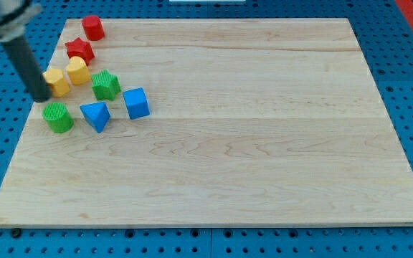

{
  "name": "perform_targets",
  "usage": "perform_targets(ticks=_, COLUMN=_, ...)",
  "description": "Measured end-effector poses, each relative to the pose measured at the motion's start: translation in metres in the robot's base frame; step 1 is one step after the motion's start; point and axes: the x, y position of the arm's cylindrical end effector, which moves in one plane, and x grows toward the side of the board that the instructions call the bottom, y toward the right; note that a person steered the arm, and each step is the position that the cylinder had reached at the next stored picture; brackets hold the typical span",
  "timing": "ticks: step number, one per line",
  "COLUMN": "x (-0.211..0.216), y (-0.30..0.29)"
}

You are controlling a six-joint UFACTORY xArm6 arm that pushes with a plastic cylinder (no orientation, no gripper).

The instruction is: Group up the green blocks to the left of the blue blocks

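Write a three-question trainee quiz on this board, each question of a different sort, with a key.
1. True or false: my tip touches the green cylinder.
2. Which block lies nearest the view's top? A) red cylinder B) blue cube C) green star
3. Fill in: the blue wedge lies between the green cylinder and the ____.

Key:
1. False; it sits just above it, beside the yellow block at the wooden board left edge.
2. A
3. blue cube
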Motion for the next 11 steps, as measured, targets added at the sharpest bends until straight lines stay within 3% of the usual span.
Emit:
perform_targets(ticks=1, x=0.015, y=-0.005)
perform_targets(ticks=2, x=0.06, y=0.001)
perform_targets(ticks=4, x=0.05, y=0.147)
perform_targets(ticks=5, x=0.05, y=0.137)
perform_targets(ticks=7, x=0.067, y=0.039)
perform_targets(ticks=8, x=0.041, y=-0.005)
perform_targets(ticks=10, x=-0.021, y=0.048)
perform_targets(ticks=11, x=-0.022, y=0.086)
